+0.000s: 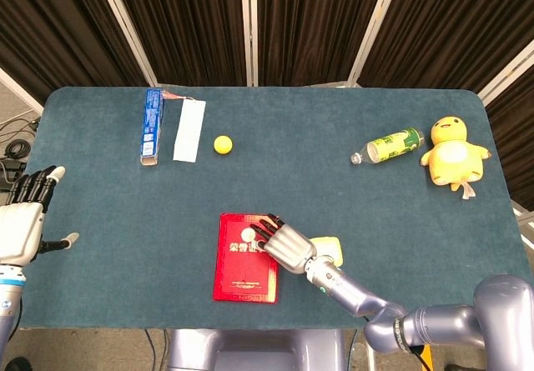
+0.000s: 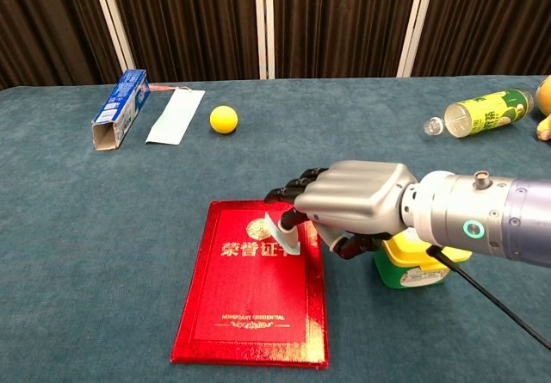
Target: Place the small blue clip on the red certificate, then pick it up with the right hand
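A: Clip, small and pale blue, sits over the upper right part of the red certificate, under the fingertips of the right hand; the fingers curl down around it and seem to pinch it, though I cannot tell from either view whether it rests on the cover or hangs just above it.

B: And the left hand?

A: Far out to the certificate's left, off the table edge, fingers spread, holding nothing.

B: What could spoil it from here?

A: My guess: the clip is tiny and the grip shallow; it could slip from the fingertips and skid off the glossy cover; fingers pressing down might also drag the certificate itself across the cloth.

B: Anything nearby in the way?

A: A yellow-and-green container stands just beside the certificate's right edge, beneath the wrist; a low or sideways withdrawal could knock it; the other objects lie well beyond the certificate's far side.
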Robot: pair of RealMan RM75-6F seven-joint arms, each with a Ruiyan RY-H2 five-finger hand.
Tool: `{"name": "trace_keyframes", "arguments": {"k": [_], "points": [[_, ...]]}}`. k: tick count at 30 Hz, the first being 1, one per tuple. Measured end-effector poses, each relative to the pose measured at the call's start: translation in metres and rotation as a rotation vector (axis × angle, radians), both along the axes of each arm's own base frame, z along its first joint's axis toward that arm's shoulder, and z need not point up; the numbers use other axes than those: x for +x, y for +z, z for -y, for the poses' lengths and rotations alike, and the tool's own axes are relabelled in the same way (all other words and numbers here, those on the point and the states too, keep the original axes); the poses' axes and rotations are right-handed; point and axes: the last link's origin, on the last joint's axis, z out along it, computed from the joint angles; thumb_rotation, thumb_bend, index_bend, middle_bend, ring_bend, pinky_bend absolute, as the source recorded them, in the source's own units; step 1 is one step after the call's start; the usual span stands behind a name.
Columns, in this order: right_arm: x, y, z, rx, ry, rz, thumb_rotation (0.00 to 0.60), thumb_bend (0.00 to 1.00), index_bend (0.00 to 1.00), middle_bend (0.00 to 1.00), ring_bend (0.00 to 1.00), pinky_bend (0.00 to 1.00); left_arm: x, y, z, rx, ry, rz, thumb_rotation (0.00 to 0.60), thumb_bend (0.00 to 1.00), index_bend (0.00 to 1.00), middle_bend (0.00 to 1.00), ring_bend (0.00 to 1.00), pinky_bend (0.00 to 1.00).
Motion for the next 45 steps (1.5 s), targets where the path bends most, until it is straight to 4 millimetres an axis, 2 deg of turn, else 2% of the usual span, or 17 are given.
{"name": "trace_keyframes", "arguments": {"k": [6,16,33,39,44,45], "points": [[-0.006,-0.005,-0.001,-0.005,0.021,-0.028,0.600,1.00,0.36,0.00,0.00,0.00,0.000,0.000,0.000,-0.004,-0.003,0.001,0.600,0.00,0.00,0.00,0.00,0.00],[0.006,0.001,0.003,-0.023,0.025,0.010,0.600,1.00,0.36,0.00,0.00,0.00,0.000,0.001,0.000,-0.003,-0.003,0.004,0.600,0.00,0.00,0.00,0.00,0.00],[0.002,-0.006,0.004,-0.015,0.019,-0.025,0.600,1.00,0.37,0.00,0.00,0.00,0.002,0.000,0.001,-0.008,-0.008,0.007,0.600,0.00,0.00,0.00,0.00,0.00],[0.012,0.005,0.004,-0.035,0.028,0.022,0.600,1.00,0.35,0.00,0.00,0.00,0.001,0.001,0.000,-0.006,-0.007,0.009,0.600,0.00,0.00,0.00,0.00,0.00],[0.021,0.029,0.005,-0.072,0.040,0.094,0.600,1.00,0.29,0.00,0.00,0.00,0.000,0.002,0.001,-0.005,-0.004,0.010,0.600,0.00,0.00,0.00,0.00,0.00],[0.021,0.035,0.005,-0.081,0.043,0.107,0.600,0.97,0.26,0.00,0.00,0.00,0.000,0.002,0.001,-0.004,-0.004,0.010,0.600,0.00,0.00,0.00,0.00,0.00]]}}
